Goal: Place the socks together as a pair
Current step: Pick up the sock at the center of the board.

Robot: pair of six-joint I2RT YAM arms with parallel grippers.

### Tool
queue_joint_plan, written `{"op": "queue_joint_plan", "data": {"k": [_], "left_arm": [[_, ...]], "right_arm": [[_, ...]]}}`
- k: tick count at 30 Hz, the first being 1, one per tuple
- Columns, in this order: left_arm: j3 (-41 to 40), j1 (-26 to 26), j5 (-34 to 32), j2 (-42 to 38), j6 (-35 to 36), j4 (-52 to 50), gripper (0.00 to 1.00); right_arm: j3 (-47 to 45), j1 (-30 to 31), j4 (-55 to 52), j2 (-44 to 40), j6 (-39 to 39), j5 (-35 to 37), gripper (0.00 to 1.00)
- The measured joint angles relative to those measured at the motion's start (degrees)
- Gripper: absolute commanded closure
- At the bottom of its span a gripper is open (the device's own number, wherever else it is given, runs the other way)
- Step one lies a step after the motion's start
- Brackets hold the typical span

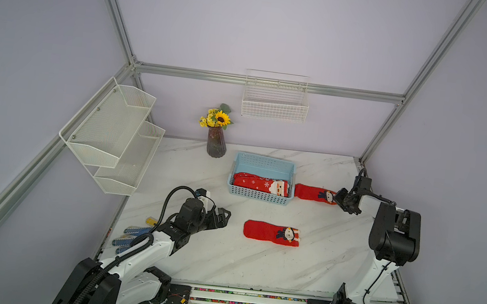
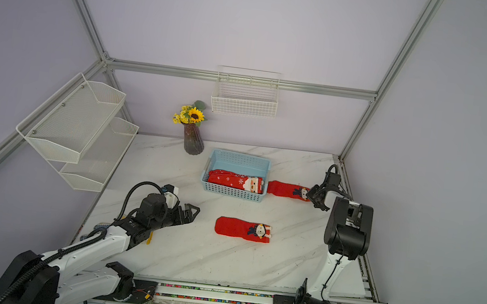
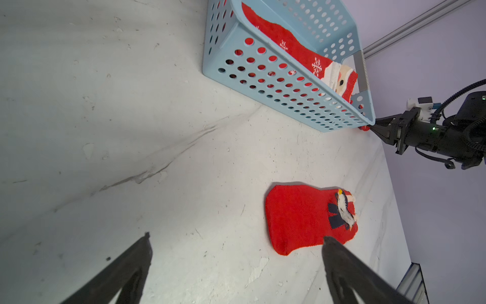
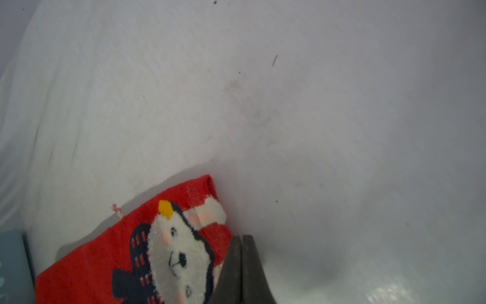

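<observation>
Right pincer (image 1: pixel 337 199) is clenched at the cuff edge of the far sock (image 1: pixel 313 193), which is laid on the desk (image 1: pixel 222 260) at 3 o'clock of the basket (image 1: pixel 259 196). Whether fabric is caught cannot be told. The near sock (image 1: pixel 270 232) is laid at 8 o'clock from that pincer, long axis 9–3, cuff at 3. Left pincer (image 1: pixel 223 216) is released and closer to it, with the sock at its 3 o'clock.

Both top views look steeply down from the front, sharing the whole marble surface (image 1: pixel 222 260) (image 2: pixel 191 257) and the 2 arms (image 1: pixel 158 246) (image 1: pixel 380 264). The left wrist view skims low toward the blue basket (image 3: pixel 263 79). The right wrist view sits very close on a bear sock (image 4: pixel 86 271) beside it.
</observation>
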Motion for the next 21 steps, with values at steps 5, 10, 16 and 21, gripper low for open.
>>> {"op": "queue_joint_plan", "data": {"k": [5,10,16,21], "left_arm": [[0.0,-0.24,1.95,-1.14,-2.93,0.85,0.06],[0.26,-1.49,2.71,-3.54,-4.5,1.7,0.07],[3.45,-4.44,2.4,-3.15,-8.46,-1.03,0.07],[6.49,-6.54,3.41,1.2,-11.43,-1.05,0.07]], "right_arm": [[-0.66,-0.02,-2.6,-4.52,0.44,0.85,1.0],[-2.45,-0.02,-4.26,-15.43,1.42,1.33,1.0],[-2.78,0.11,-8.46,-26.27,3.08,1.09,1.0],[-4.0,0.39,-13.25,-34.51,4.37,1.07,1.0]]}}
